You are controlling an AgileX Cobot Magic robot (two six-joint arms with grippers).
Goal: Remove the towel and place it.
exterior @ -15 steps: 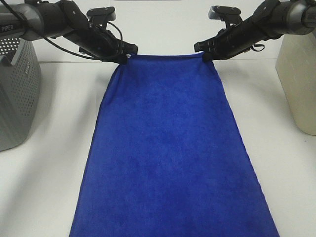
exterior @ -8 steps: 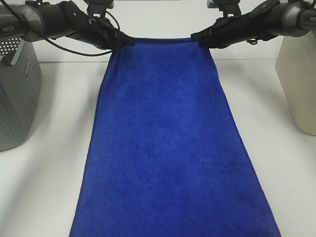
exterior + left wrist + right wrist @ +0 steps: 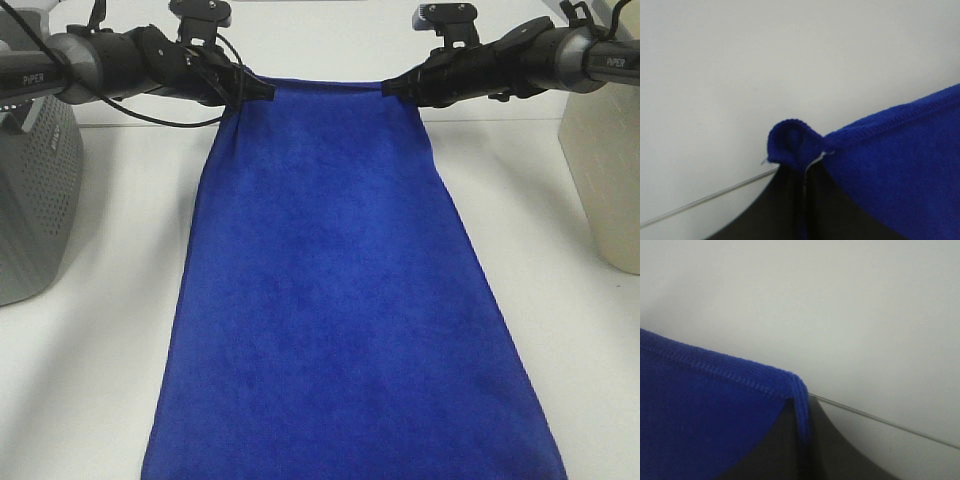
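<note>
The royal-blue towel [image 3: 330, 290] hangs stretched between my two grippers and runs down over the white table toward the near edge of the exterior high view. My left gripper [image 3: 262, 91] is shut on the towel's far left corner. My right gripper [image 3: 392, 88] is shut on its far right corner. The left wrist view shows the pinched corner [image 3: 795, 145] bunched between the dark fingers, with a bit of white tag. The right wrist view shows the hemmed corner [image 3: 792, 385] clamped the same way. The towel's near end is cut off by the frame.
A grey perforated basket [image 3: 35, 200] stands at the left edge of the table. A cream bin [image 3: 605, 160] stands at the right edge. The white table top goes on behind the arms.
Both grippers have risen and moved back, lifting the towel's far edge higher. The arms are now nearly level. The grip on both corners is unchanged.
</note>
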